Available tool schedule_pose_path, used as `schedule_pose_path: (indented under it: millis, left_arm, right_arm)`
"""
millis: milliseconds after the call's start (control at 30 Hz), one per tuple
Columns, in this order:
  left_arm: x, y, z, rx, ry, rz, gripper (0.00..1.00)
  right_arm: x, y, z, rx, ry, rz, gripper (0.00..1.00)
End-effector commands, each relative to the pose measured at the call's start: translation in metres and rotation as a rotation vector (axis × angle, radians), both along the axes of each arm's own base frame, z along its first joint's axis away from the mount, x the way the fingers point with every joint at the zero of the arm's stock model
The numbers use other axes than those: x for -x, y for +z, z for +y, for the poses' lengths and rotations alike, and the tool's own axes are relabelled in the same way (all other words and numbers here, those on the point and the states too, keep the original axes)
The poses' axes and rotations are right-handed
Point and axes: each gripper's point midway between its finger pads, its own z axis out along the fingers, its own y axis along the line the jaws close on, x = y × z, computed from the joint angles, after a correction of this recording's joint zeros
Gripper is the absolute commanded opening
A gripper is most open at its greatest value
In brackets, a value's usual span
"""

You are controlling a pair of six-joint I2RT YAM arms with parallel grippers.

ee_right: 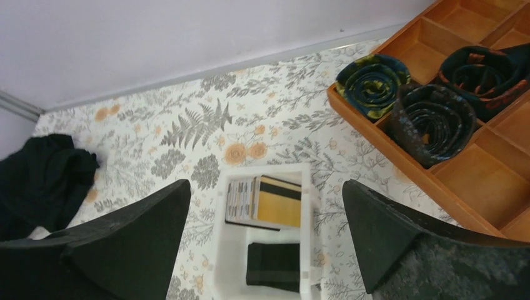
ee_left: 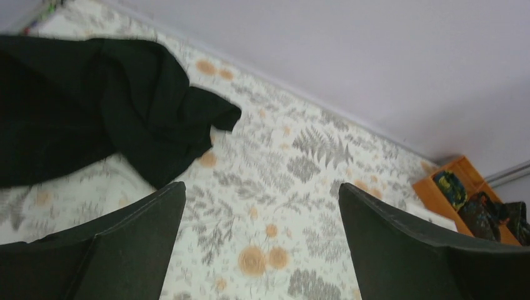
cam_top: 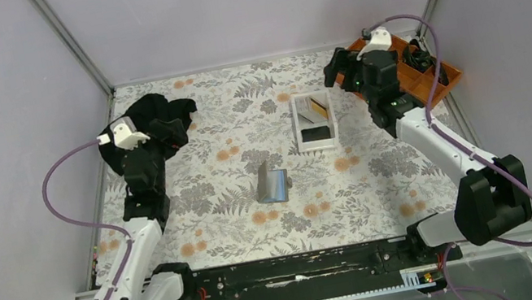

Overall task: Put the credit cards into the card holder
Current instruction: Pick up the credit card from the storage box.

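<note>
Right fingers (ee_right: 119,250) and left fingers (ee_left: 106,250) gape wide, empty. Cards (ee_right: 278,206) sit inside the tray (ee_right: 224,250); its walls could spoil a pinch.

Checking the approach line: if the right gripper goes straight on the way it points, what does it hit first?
Probably the white tray. The right gripper, open, lines up on the orange-gold card lying in it. Nothing shows in between, though depth is unclear from the wrist view.
</note>
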Motion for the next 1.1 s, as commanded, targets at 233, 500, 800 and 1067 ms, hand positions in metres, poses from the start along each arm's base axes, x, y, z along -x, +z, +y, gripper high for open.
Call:
schedule_pose_path:
  millis: [233,500,800,1067]
  left_arm:
    - [0.038,-0.028,-0.027,0.036,-0.052,0.25,1.0]
    - [0.043,-0.057,-0.062,0.058,-0.111,0.358,1.0]
    - [0.045,-0.067,-0.073,0.061,-0.139,0.408,1.0]
    - [0.042,-0.059,-0.094,0.013,-0.25,0.396,1.0]
  right_arm:
    - [0.004,0.018,0.036,0.16,0.103,0.063,0.98]
    - [-0.003,-0.023,0.07,0.181,0.185,0.218,0.91]
    - [-0.004,-0.073,0.088,0.21,0.18,0.387,0.88]
    - [-0.025,-0.102,0.082,0.269,0.096,0.468,0.88]
